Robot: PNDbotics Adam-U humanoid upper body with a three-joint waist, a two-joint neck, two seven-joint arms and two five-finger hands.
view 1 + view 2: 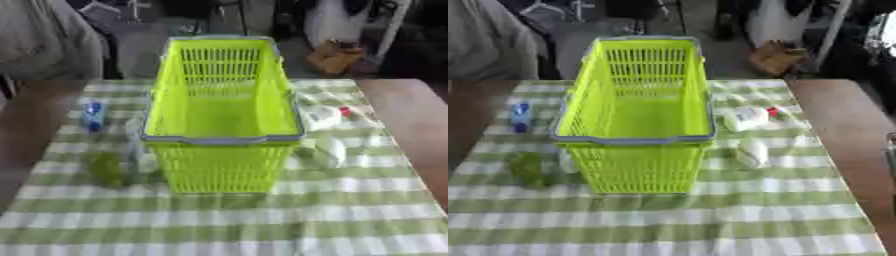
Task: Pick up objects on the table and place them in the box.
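Nearest you, the checked cloth [219, 225] lies bare; the basket [636, 145] sits central, objects flanking it; neither hand shows but for a sliver of the right one, so you can't judge their fingers.

Indoor demo or lab room: wooden counter [833, 135] under green-and-white checked cloth [667, 215], cluttered floor behind, brown paper bag [776, 57].

The basket [223, 165] looked like glossy slatted plastic; it stood on a matt checked cloth [219, 220] over smooth wood.
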